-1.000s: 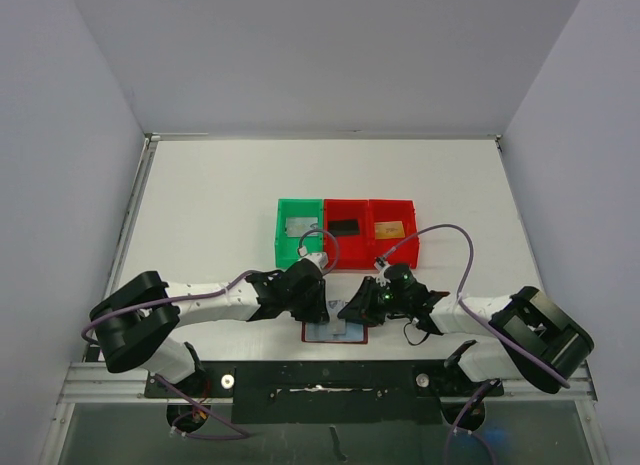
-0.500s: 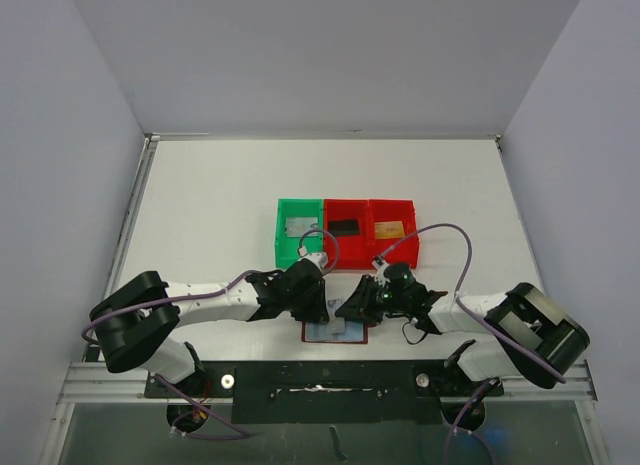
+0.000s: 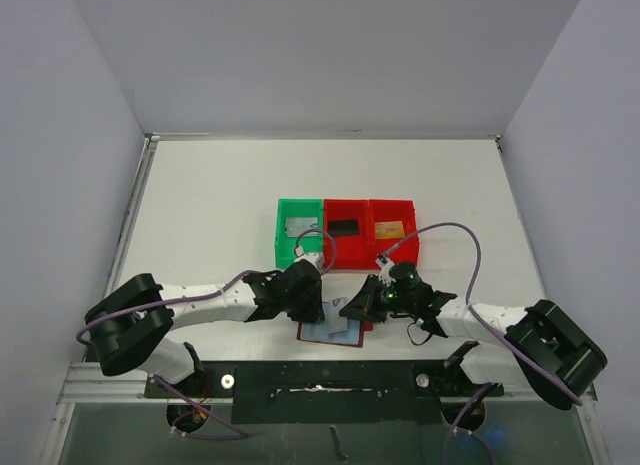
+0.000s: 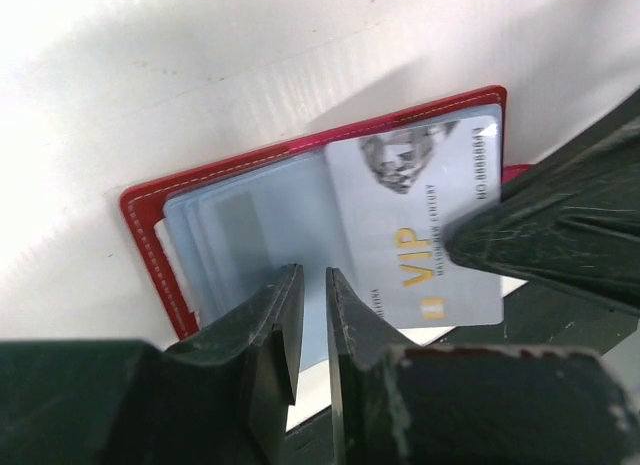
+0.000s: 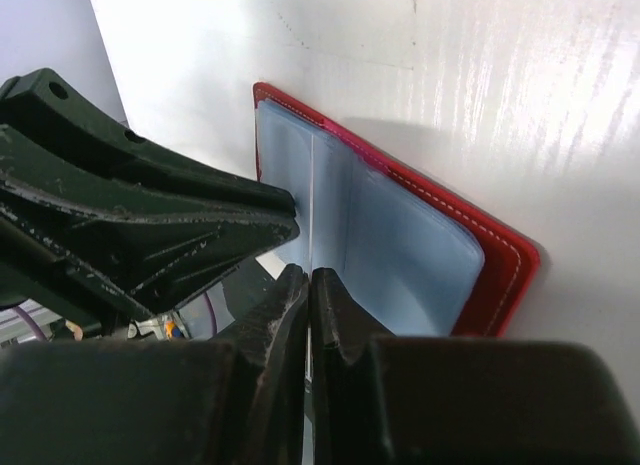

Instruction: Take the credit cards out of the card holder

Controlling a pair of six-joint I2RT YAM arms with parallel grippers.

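The top view looks steeply down from above and behind the arm bases, taking in the whole desk [image 3: 220, 185] from afar. Each wrist view looks along its own fingers from close up: left tool [image 4: 310, 285], right tool [image 5: 308, 282]. All three share the card holder [image 3: 325, 333].

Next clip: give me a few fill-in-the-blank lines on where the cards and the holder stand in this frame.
1. The card holder lies ___, not closed.
2. The silver card held by the right gripper bears the word ___.
3. The black card lies in the ___ one of the three bins.

Missing words: open; VIP; middle.
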